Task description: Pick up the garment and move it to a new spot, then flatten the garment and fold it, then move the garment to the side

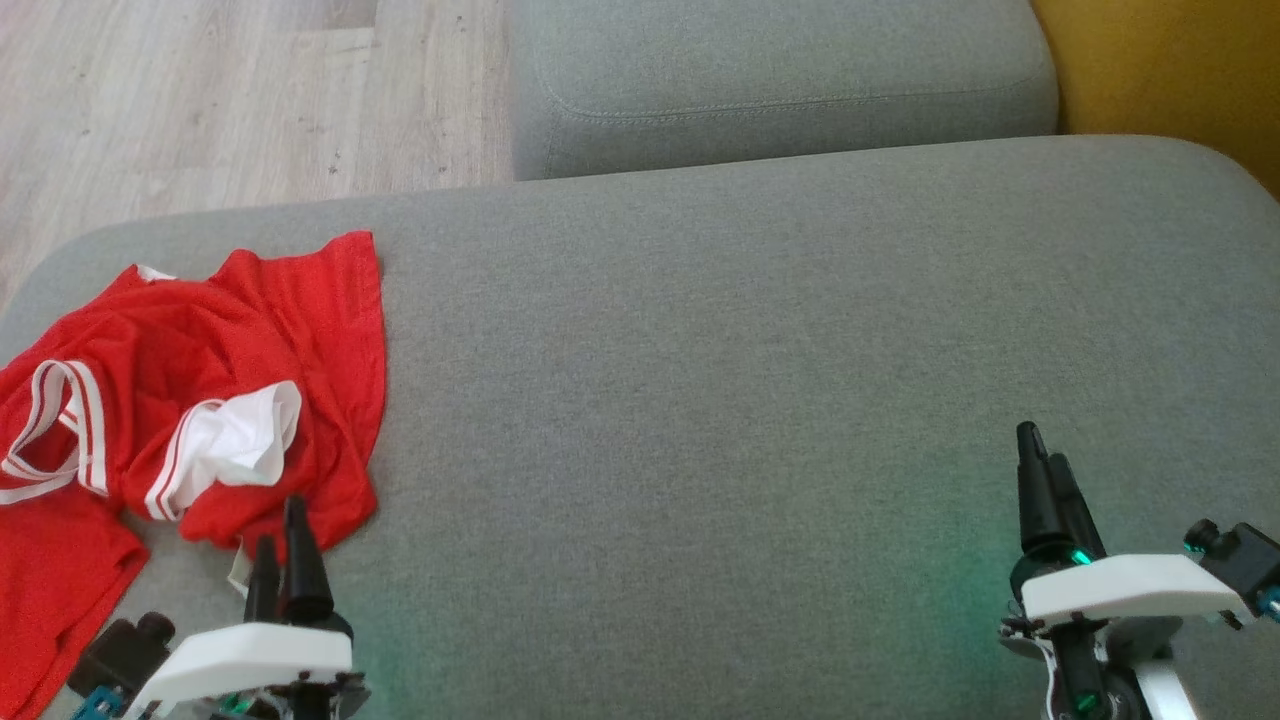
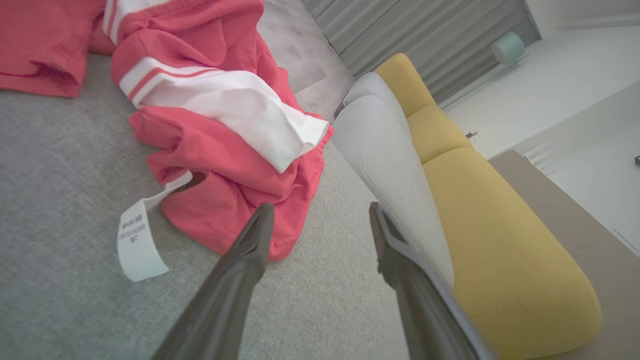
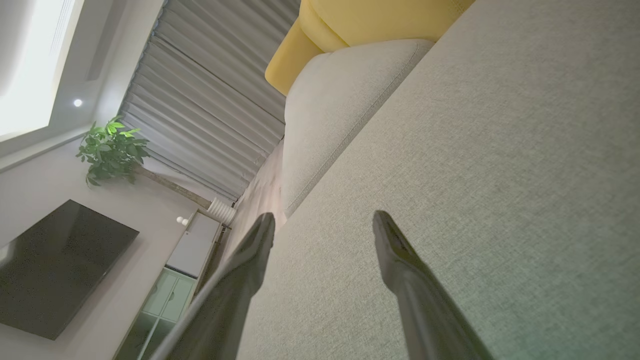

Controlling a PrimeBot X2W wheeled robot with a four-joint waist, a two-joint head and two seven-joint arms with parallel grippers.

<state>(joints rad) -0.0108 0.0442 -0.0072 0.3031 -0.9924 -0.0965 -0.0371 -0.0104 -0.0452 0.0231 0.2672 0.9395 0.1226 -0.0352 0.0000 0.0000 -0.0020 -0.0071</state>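
The garment (image 1: 200, 400) is red with white stripes and a white inner lining, lying crumpled at the left end of the grey sofa seat (image 1: 750, 400). Part of it hangs over the seat's left edge. In the left wrist view the garment (image 2: 215, 130) lies just ahead of my fingers, with a white care label (image 2: 137, 240) trailing from its hem. My left gripper (image 1: 280, 540) stands open right at the garment's near edge, holding nothing. My right gripper (image 1: 1040, 470) is open above bare cushion at the lower right, far from the garment. In the right wrist view its fingers (image 3: 255, 250) are spread over grey fabric.
A second grey cushion (image 1: 780, 80) sits behind the seat, and a yellow cushion (image 1: 1170, 70) is at the top right. Wood floor (image 1: 200, 100) lies beyond the seat's left end. The right wrist view shows a plant (image 3: 112, 152), a dark screen (image 3: 55, 265) and curtains.
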